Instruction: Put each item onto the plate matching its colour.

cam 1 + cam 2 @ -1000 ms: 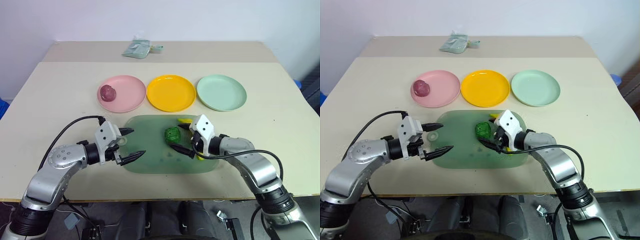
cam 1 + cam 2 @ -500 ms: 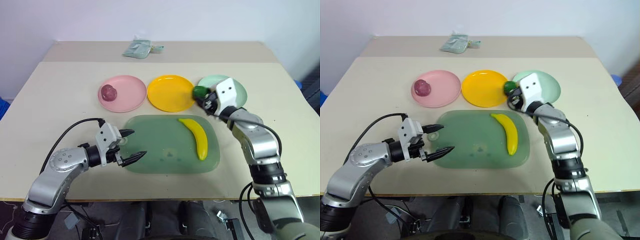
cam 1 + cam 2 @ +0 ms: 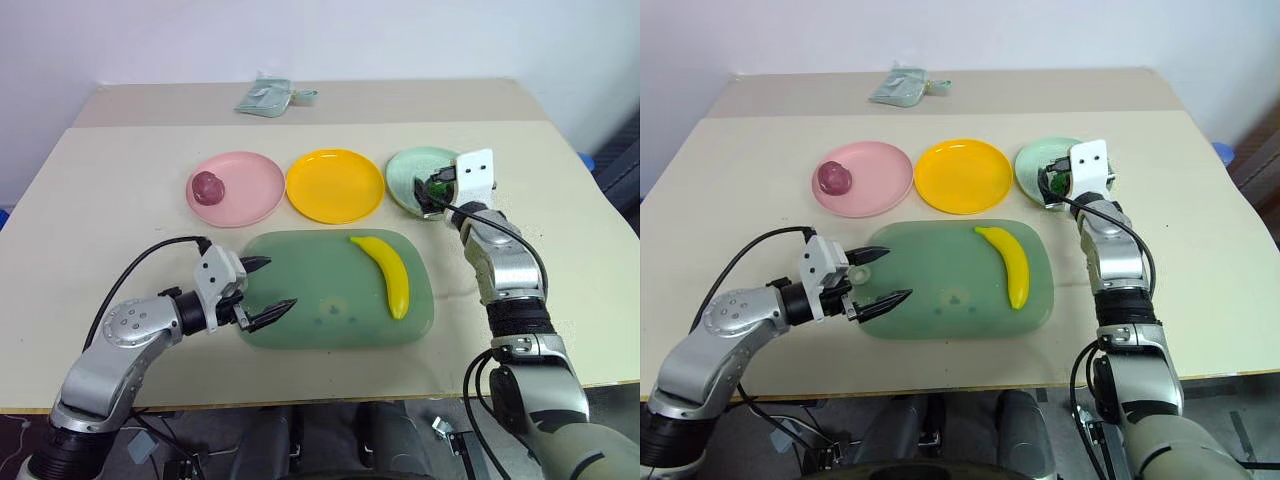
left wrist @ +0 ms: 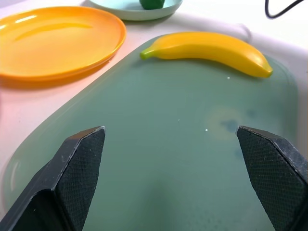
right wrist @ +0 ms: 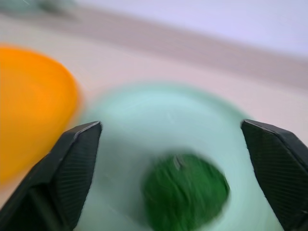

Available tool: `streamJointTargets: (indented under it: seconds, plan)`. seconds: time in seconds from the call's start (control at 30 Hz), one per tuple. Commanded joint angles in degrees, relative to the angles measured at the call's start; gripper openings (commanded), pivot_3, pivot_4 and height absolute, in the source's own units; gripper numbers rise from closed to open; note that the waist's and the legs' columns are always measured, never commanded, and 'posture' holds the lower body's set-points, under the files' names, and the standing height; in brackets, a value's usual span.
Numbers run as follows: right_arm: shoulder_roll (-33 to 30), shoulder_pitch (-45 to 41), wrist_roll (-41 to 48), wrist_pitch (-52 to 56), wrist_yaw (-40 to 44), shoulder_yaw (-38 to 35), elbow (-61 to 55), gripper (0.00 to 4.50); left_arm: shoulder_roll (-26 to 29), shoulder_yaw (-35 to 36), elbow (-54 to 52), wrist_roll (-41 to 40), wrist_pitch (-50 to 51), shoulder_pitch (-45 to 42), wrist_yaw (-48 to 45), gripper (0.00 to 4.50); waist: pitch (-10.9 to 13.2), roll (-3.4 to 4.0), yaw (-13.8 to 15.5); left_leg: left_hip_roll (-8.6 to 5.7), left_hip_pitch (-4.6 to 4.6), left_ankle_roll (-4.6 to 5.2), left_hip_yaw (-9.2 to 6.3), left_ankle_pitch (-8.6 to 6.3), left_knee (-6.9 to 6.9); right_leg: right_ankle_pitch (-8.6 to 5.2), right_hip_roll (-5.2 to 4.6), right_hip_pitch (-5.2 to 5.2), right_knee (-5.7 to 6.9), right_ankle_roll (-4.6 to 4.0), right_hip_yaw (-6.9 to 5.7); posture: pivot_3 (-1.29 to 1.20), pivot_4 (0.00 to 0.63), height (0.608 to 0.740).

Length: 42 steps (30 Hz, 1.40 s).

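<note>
The bumpy dark green lump [image 5: 185, 192] lies on the pale mint green plate [image 5: 159, 120], seen blurred in the right wrist view. My right gripper [image 5: 171, 125] hovers open just over it, one finger on each side and clear of it. From the head, that gripper [image 3: 428, 192] covers part of the mint plate [image 3: 405, 172]. The maroon fruit [image 3: 208, 185] sits on the pink plate [image 3: 245, 195]. Nothing lies on the yellow plate [image 3: 335, 185]. The banana [image 3: 385, 272] rests on the right part of the translucent green mat [image 3: 320, 310]. My left gripper [image 3: 258, 290] stands open over the mat's left edge, holding nothing.
A small pale green pouch [image 3: 265, 95] lies at the table's back, beyond a seam in the tabletop. A black cable [image 3: 150, 255] loops above my left arm. Bare tabletop stretches to the left of the pink plate and to the right of the mint plate.
My right gripper carried the green lump from the mat up to the mint plate, then opened, leaving the lump on the plate. The left arm stayed still; the camera shifted slightly.
</note>
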Motion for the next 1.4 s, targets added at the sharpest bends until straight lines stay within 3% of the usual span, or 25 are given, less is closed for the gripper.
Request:
streamJointTargets:
  seconds: [0.03,0.1,0.17,0.4,0.5,0.63,0.77,0.87,1.0,1.3,1.4]
  plan:
    - [-4.78,7.0,8.93,5.16,16.09,3.18,-15.77,4.46,0.54,2.29,0.12,-0.22,-1.07,0.0,-0.02,4.5,0.0,0.0,0.14,0.0,0.0,0.01,-0.02,0.0,0.0,0.0,-0.01,0.02,-0.01,0.0,-0.01,0.0,0.15,0.74]
    - [-9.4,12.66,12.42,10.43,23.8,6.69,-24.51,4.46,1.19,3.09,1.28,-0.23,-1.56,0.02,-0.73,4.5,-0.01,-0.01,0.31,0.0,0.0,0.02,-0.04,-0.01,0.0,0.0,-0.02,0.04,-0.02,0.0,-0.01,0.0,0.15,0.74]
    - [-12.41,16.36,13.16,14.45,26.27,9.26,-29.45,4.46,1.8,3.56,2.34,0.0,-2.1,-0.12,-1.35,4.5,-0.01,-0.01,0.11,0.01,0.02,0.05,-0.04,-0.03,0.01,0.0,-0.02,0.05,-0.15,0.0,0.0,0.0,0.15,0.74]
    - [-12.28,16.7,6.24,23.22,19.67,14.18,-28.47,4.46,1.82,3.31,2.93,0.09,-2.65,-0.55,-1.93,4.5,-0.05,-0.02,0.11,0.01,0.08,0.05,-0.03,-0.03,0.08,0.0,-0.08,0.04,-0.1,-0.01,0.01,0.0,0.15,0.74]
    - [-11.41,15.71,5.53,23.31,19.01,14.48,-28.37,3.67,1.53,3.09,2.61,0.05,-2.73,-0.15,-1.69,4.5,-0.07,-0.05,0.27,-0.01,0.07,0.05,-0.04,-0.04,0.1,0.0,-0.11,0.06,-0.1,-0.02,0.01,0.0,0.15,0.74]
    - [-11.31,14.91,3.69,20.64,18.88,14.52,-28.0,1.76,1.43,3.31,2.2,0.02,-2.77,0.6,-1.46,4.5,-0.07,-0.05,0.18,-0.01,0.08,0.04,-0.04,-0.04,0.1,0.0,-0.11,0.06,-0.1,-0.02,0.01,0.0,0.15,0.74]
    - [-10.62,14.35,8.23,18.61,22.39,10.97,-29.57,1.76,1.4,3.53,1.94,-0.05,-2.74,1.14,-1.25,4.5,-0.06,-0.04,0.15,-0.01,0.07,0.04,-0.04,-0.04,0.1,0.0,-0.11,0.05,-0.11,-0.02,0.01,0.0,0.15,0.74]
    - [-10.14,13.06,10.57,21.91,21.63,8.44,-31.08,2.65,1.34,3.51,1.78,-0.13,-2.82,1.36,-1.14,4.5,-0.06,-0.04,0.17,0.0,0.05,0.04,-0.04,-0.04,0.1,0.0,-0.11,0.04,-0.11,-0.02,0.01,0.0,0.15,0.74]
    - [-10.4,11.84,7.91,25.56,17.41,8.25,-29.98,4.46,1.09,2.92,1.34,-0.44,-2.85,1.44,-1.47,4.5,-0.06,-0.04,0.19,-0.01,0.05,0.05,-0.05,-0.04,0.1,0.0,-0.12,0.04,-0.11,-0.02,0.01,0.0,0.15,0.74]
    - [-10.26,12.68,3.97,32.17,12.78,10.17,-27.98,4.46,0.92,2.04,0.86,-0.45,-2.68,1.36,-2.33,4.5,-0.06,-0.03,0.1,-0.01,0.03,0.04,-0.04,-0.04,0.08,0.0,-0.13,0.0,-0.11,-0.03,0.02,0.0,0.15,0.74]
    - [-9.44,12.38,4.69,33.37,12.87,10.11,-28.36,3.63,0.78,1.78,0.95,-0.37,-2.61,1.11,-2.26,4.5,-0.06,-0.03,0.07,-0.01,0.03,0.04,-0.03,-0.04,0.08,0.0,-0.13,0.0,-0.11,-0.03,0.02,0.0,0.15,0.74]
